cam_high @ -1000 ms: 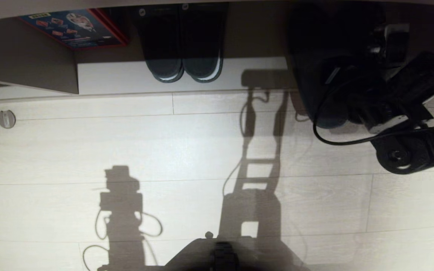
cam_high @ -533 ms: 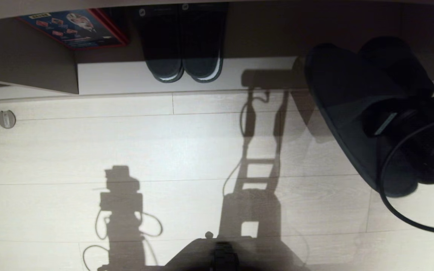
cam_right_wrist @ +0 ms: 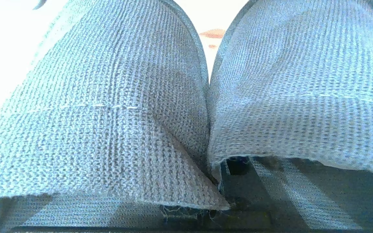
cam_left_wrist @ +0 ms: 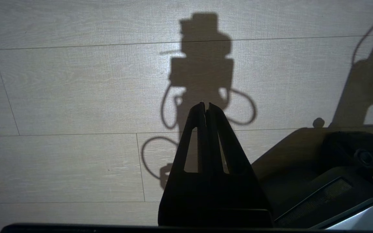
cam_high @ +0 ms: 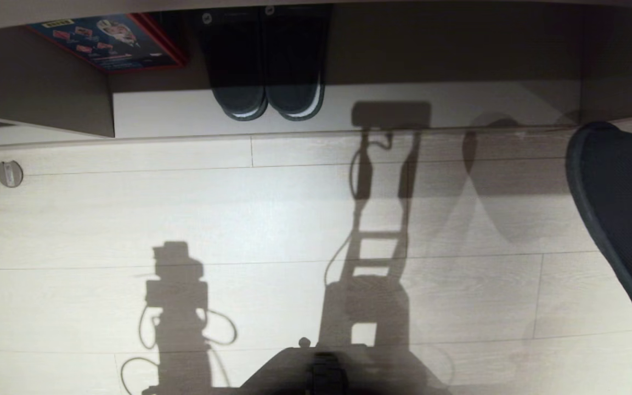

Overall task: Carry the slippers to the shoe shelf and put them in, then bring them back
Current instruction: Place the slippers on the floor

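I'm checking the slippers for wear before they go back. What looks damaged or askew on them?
The slippers show loose threads fraying along the toe bands' edges in the right wrist view. One band's corner also juts out towards its neighbour. Nothing else stands out.

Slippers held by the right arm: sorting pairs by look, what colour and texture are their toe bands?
Grey-blue knitted weave on the slippers, clearest in the right wrist view.

Dim light, hard shadows, wrist-view glare

slate-blue knit slippers (cam_right_wrist: 186, 106) side by side, lifted at the right, out of the beige shoe shelf (cam_high: 458, 60).
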You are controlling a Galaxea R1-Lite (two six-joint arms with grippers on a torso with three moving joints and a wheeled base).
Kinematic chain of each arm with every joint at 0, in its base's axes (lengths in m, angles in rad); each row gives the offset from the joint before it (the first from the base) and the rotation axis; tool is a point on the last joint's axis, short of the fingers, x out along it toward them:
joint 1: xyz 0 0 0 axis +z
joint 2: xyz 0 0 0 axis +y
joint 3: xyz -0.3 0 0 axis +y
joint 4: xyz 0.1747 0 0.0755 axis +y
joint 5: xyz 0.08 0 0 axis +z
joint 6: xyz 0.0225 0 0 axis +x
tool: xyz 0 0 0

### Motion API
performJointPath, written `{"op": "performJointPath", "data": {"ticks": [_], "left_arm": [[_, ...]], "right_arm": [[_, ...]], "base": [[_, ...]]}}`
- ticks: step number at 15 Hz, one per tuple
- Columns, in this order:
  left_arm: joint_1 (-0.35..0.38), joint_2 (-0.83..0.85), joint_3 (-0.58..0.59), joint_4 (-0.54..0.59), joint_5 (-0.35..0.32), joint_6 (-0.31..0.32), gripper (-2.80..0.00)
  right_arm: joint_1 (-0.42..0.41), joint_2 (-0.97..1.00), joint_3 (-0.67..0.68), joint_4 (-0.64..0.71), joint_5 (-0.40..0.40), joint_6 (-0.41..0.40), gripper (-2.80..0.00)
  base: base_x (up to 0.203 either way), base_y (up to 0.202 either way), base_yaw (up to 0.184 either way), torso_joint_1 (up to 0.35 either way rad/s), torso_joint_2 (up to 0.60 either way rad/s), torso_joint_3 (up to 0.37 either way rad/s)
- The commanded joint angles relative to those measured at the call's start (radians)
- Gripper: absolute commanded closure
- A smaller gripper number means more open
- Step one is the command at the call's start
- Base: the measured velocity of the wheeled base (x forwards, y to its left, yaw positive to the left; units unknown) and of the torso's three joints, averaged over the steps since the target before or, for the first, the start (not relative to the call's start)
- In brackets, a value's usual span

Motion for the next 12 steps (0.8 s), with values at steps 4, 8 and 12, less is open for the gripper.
{"op": "performJointPath", "data": {"ticks": [4, 8, 12], "left_arm": [[-0.001, 0.0, 0.0, 0.001, 0.0, 0.0, 0.0], [-0.001, 0.0, 0.0, 0.0, 0.0, 0.0, 0.0], [-0.001, -0.001, 0.0, 0.0, -0.002, 0.004, 0.0]], "right_arm": [[-0.103, -0.369, 0.13, 0.104, 0.037, 0.001, 0.0], [-0.16, -0.615, 0.281, 0.345, 0.13, -0.001, 0.0], [-0.172, -0.737, 0.311, 0.542, 0.157, -0.002, 0.0]], "base": [[0.0, 0.0, 0.0, 0.0, 0.0, 0.0], [0.0, 0.0, 0.0, 0.0, 0.0, 0.0], [0.0, 0.0, 0.0, 0.0, 0.0, 0.0]]}}
